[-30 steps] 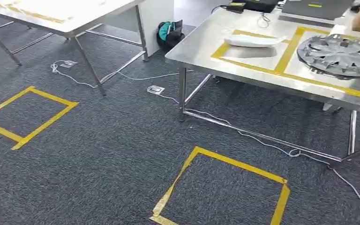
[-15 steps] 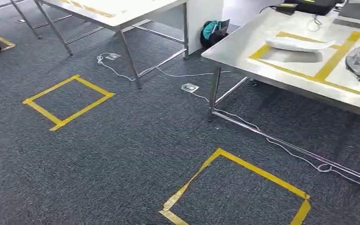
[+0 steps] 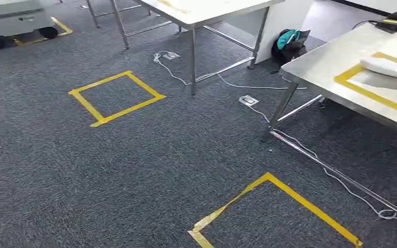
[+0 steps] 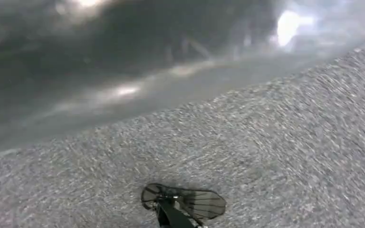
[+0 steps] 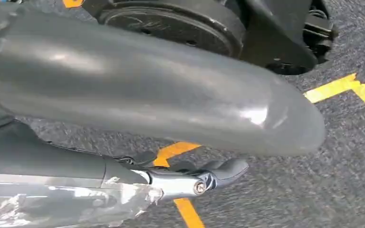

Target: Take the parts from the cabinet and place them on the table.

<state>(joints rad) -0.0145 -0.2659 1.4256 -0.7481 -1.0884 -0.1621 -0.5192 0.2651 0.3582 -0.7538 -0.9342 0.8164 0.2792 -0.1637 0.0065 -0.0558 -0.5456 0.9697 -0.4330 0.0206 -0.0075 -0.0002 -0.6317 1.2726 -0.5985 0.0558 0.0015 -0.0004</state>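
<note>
We see the head view evenly and brightly lit from overhead, sharp across the grey carpet point(image 3: 134, 170). Pale glare washes the steel table point(image 3: 331, 67) along its near edge, and soft shadows lie under it. Our left wrist view is heavily smeared by motion blur, with a white glare spot. In our right wrist view a close grey cover point(image 5: 138, 90) is out of focus and carries soft highlights.

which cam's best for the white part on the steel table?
Head view: the white part lies inside a yellow tape frame on the table, cut by the picture's right edge. The wrist views look at carpet; the right one has the robot hand.
</note>
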